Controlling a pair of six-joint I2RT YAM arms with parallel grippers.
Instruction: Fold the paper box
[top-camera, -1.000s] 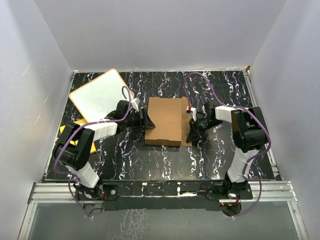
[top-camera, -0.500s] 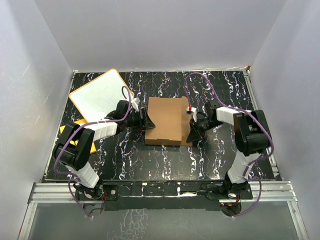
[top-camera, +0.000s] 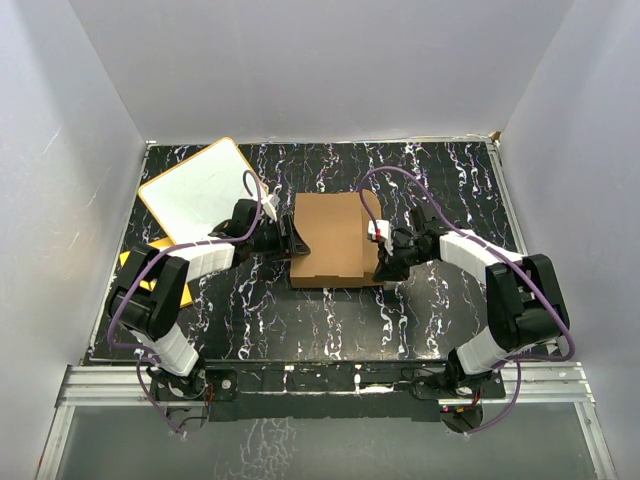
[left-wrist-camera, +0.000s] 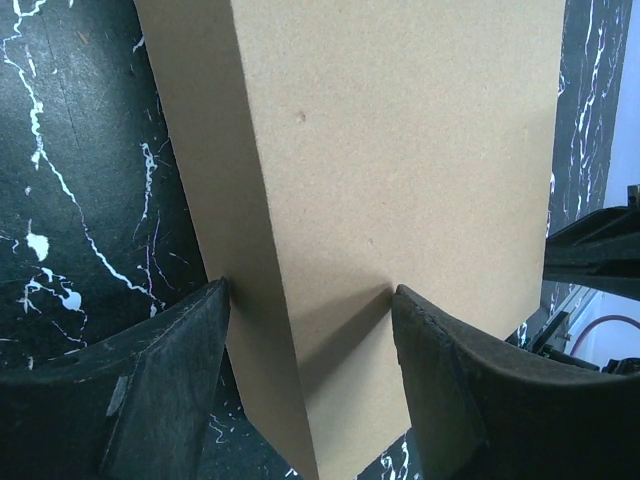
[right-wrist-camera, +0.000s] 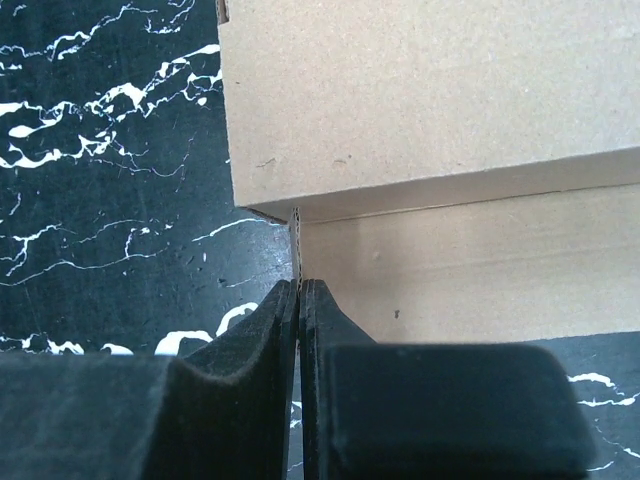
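Observation:
The paper box (top-camera: 330, 240) is a shallow brown cardboard box with its lid down, in the middle of the black marbled table. My left gripper (top-camera: 293, 241) is open and straddles the box's left edge. In the left wrist view (left-wrist-camera: 310, 300) one finger (left-wrist-camera: 170, 370) rests against the side wall and the other (left-wrist-camera: 460, 380) on the top face (left-wrist-camera: 400, 150). My right gripper (top-camera: 383, 262) is at the box's near right corner. In the right wrist view (right-wrist-camera: 299, 285) it is shut on a thin cardboard flap (right-wrist-camera: 296, 235) seen edge-on, beside the box wall (right-wrist-camera: 470, 270).
A white board with an orange rim (top-camera: 200, 190) lies at the back left, close behind my left arm. A flat orange-yellow sheet (top-camera: 135, 262) lies under that arm at the left edge. Grey walls enclose the table (top-camera: 450, 180) on three sides.
My right arm has swung its elbow out to the right and lower, and its gripper has risen slightly and tilted at the box's near right corner. The left arm has stayed put.

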